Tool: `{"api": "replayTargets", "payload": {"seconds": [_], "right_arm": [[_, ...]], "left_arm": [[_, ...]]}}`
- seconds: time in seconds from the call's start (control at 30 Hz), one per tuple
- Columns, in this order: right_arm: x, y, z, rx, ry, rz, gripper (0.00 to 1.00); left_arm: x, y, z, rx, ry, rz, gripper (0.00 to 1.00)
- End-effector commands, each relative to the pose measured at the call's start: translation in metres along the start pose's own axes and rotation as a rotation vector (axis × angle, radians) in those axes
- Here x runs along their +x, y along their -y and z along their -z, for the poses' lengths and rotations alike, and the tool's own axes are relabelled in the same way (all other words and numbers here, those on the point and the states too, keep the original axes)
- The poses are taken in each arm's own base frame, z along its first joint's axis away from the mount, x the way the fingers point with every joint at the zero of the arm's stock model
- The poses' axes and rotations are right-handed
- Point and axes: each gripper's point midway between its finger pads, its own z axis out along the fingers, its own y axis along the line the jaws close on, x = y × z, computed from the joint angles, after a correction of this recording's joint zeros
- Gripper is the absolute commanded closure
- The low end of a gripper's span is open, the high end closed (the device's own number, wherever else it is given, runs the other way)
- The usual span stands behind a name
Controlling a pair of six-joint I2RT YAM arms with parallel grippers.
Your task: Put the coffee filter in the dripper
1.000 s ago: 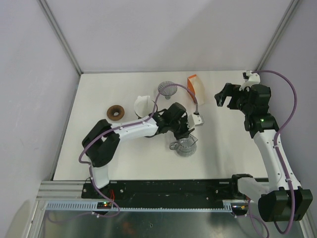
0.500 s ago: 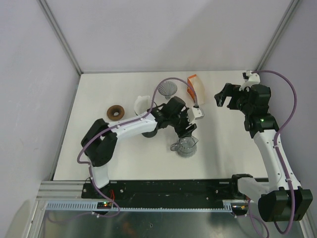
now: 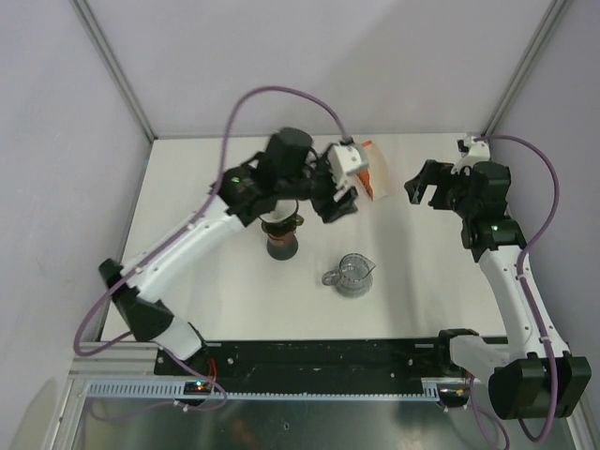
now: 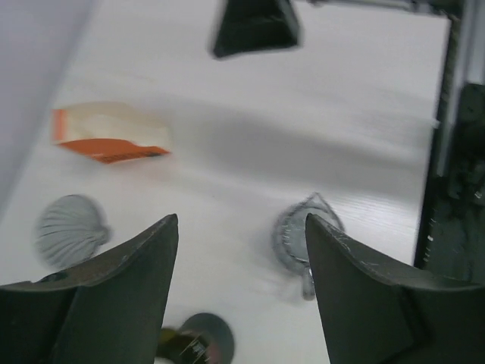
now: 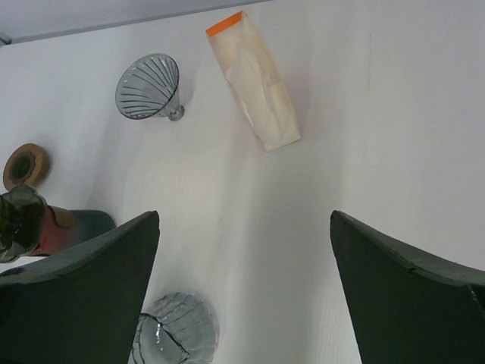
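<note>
Dripper (image 5: 148,87) sits empty near the table's (image 5: 379,152) far edge, filter pack (image 5: 254,80) beside it. Left claw (image 4: 241,227) and right claw (image 5: 244,227) are spread, holding nothing.

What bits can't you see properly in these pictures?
Top view: the left arm covers the dripper and the brown ring.
Left wrist view: everything is blurred, and the dark thing at the bottom edge is cut off.
Right wrist view: the glass jug is cut by the bottom edge.
</note>
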Motion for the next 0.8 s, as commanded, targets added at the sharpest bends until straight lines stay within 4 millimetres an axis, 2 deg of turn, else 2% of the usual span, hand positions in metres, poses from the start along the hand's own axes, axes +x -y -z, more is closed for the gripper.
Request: {"api": "replayTargets", "payload": {"seconds": [0.0,0.07,0.17,0.23,0.4,0.53,0.77], "right_arm": [[-0.007,-0.004,0.001,-0.024,0.036,0.013,0.01],[-0.005,-0.004,0.001,-0.025,0.032,0.016,0.01],[-0.005,-0.004,0.002,-0.026,0.032,0.023,0.01],[-0.005,-0.003,0.003,-0.025,0.035,0.031,0.01],[-0.010,-0.004,0.007,-0.028,0.053,0.051,0.01],[-0.011,-0.005,0.006,-0.034,0.057,0.060,0.01],[-0.009,-0.003,0.005,-0.034,0.051,0.067,0.01]], "left_arm": [[-0.035,-0.059,0.090,-0.283,0.055,0.000,0.27],[-0.035,-0.091,0.125,-0.417,0.073,0.039,0.25],[-0.016,-0.131,0.168,-0.600,0.053,0.105,0.21],[0.007,-0.153,0.194,-0.709,0.017,0.157,0.16],[0.083,-0.195,0.246,-0.881,-0.064,0.349,0.12],[0.140,-0.211,0.268,-0.942,-0.129,0.470,0.13],[0.254,-0.222,0.263,-0.962,-0.317,0.628,0.20]]}}
